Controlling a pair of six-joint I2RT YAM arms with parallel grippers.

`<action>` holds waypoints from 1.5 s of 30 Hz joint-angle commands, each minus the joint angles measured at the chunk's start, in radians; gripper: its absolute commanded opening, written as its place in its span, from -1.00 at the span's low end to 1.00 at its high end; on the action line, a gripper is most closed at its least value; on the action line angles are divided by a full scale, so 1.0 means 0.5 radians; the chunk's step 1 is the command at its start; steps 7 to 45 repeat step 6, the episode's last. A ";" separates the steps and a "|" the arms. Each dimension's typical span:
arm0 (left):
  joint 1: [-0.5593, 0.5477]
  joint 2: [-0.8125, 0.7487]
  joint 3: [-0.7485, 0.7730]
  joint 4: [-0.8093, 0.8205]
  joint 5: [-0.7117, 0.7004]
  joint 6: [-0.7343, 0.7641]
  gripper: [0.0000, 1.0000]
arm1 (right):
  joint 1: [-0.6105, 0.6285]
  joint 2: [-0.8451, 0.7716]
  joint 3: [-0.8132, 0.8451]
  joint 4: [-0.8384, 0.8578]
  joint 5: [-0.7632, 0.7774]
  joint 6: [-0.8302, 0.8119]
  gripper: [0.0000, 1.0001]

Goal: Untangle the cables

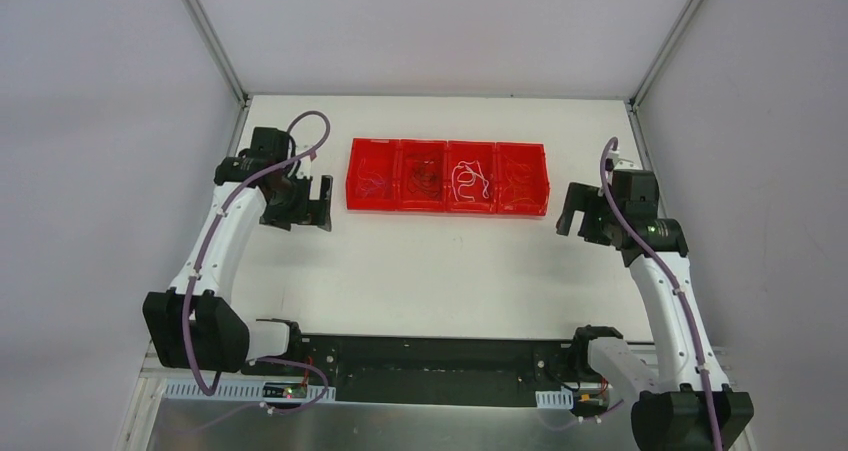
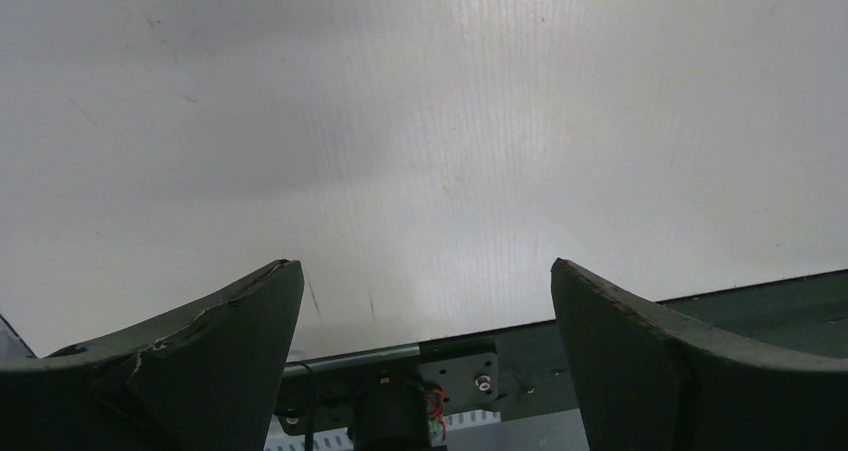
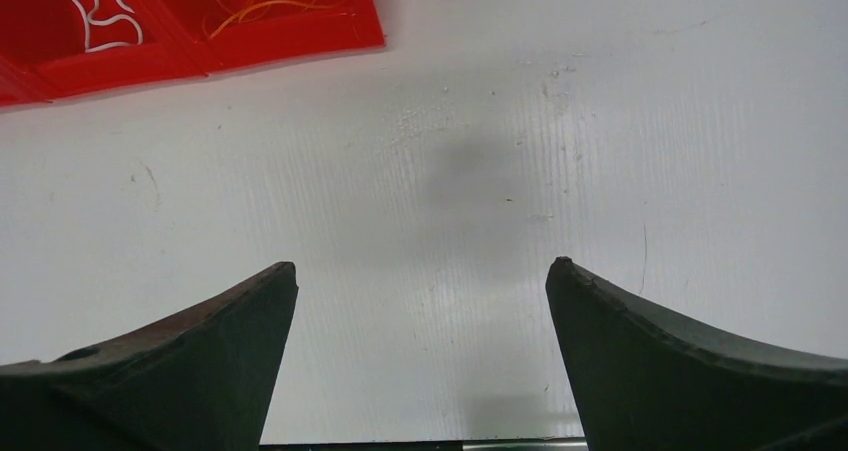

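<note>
Left fingers (image 2: 200, 371) wide, empty, just off the red tray's (image 1: 448, 209) left end. Cables (image 1: 468, 179) lie in its compartments; tray's long axis parallels the bench (image 1: 430, 271) far edge. Right fingers (image 3: 680, 371) wide, empty, off the right end; neither arm clearly nearer.

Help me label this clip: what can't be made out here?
1. Cables: top view, too small to tell whether they are tangled.
2. Red tray: right wrist view, cut off by the top edge.
3. Left wrist view: tray outside the frame entirely.
</note>
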 commanded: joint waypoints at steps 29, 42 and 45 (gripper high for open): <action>0.015 -0.096 -0.123 0.047 0.062 0.160 0.98 | -0.023 0.113 -0.039 0.093 -0.156 0.117 0.99; 0.015 -0.096 -0.123 0.047 0.062 0.160 0.98 | -0.023 0.113 -0.039 0.093 -0.156 0.117 0.99; 0.015 -0.096 -0.123 0.047 0.062 0.160 0.98 | -0.023 0.113 -0.039 0.093 -0.156 0.117 0.99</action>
